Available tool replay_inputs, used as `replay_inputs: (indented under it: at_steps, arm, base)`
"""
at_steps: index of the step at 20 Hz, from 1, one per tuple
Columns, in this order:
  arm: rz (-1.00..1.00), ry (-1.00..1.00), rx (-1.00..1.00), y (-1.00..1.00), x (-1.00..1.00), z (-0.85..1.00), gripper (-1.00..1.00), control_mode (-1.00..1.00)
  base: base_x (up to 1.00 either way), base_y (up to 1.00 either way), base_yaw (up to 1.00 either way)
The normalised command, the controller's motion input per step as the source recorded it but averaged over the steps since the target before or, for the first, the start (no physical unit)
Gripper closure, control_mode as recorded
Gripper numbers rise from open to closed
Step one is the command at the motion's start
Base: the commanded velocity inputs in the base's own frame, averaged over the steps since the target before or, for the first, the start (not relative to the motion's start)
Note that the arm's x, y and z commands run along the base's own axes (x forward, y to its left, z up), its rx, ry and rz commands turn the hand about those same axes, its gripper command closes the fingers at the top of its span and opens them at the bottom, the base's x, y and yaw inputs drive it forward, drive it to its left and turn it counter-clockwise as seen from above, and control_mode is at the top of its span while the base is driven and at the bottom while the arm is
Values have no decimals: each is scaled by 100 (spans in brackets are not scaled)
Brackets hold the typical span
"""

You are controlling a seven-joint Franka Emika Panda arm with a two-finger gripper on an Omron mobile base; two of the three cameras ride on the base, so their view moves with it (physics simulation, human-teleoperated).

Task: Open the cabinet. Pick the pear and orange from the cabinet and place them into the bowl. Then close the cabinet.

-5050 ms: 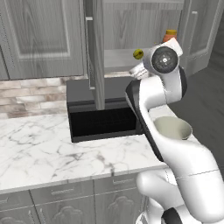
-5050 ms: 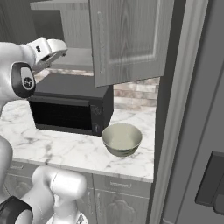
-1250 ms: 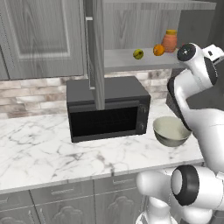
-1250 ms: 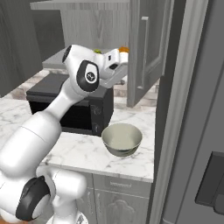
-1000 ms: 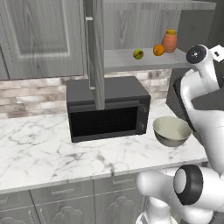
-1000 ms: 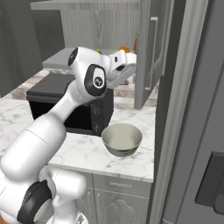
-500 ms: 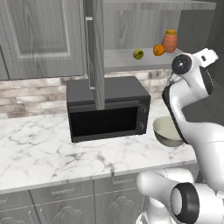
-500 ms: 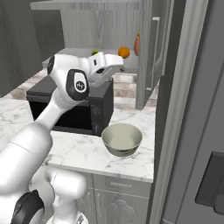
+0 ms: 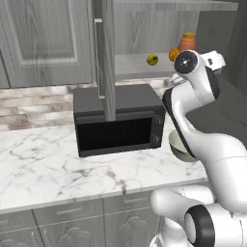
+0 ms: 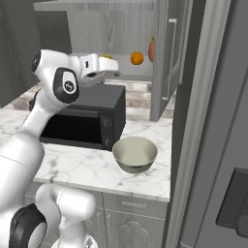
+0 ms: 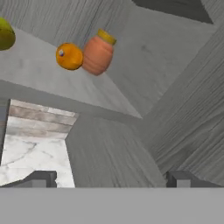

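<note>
The cabinet (image 9: 130,67) stands open, with its left door (image 9: 109,58) edge-on and its right door (image 10: 167,63) swung out. The yellow-green pear (image 9: 152,59) and the orange (image 9: 173,55) lie on its grey shelf (image 11: 39,74). In the hand view the pear (image 11: 4,35) is at the far left edge and the orange (image 11: 69,56) is just right of it. My gripper (image 10: 114,70) hovers in front of the shelf, below fruit level, open and holding nothing (image 11: 110,178). The bowl (image 10: 135,153) sits empty on the counter, right of the microwave.
A terracotta jar with a yellow lid (image 11: 98,52) stands right beside the orange on the shelf. A black microwave (image 9: 118,120) sits under the cabinet on the marble counter (image 9: 48,164). A tall grey fridge side (image 10: 213,121) walls off the right.
The hand has drawn back leftward from the open right door to a spot in front of the shelf. The jaws stayed open. The fruit and the bowl have not moved.
</note>
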Motion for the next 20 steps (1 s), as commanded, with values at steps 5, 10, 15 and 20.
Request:
replay_inputs:
  at_steps: [5, 10, 15, 20]
  arm:
    - [0, -11, 34, 4, 0, 14, -100, -100]
    - [0, -23, 24, 0, 0, -2, -100, -100]
    - [0, -25, 25, 0, 0, -10, -100, -100]
    - [0, -17, 23, 0, 2, 0, -100, -100]
  base:
    - [0, 0, 0]
    - [0, 0, 0]
    - [0, 0, 0]
    - [0, 0, 0]
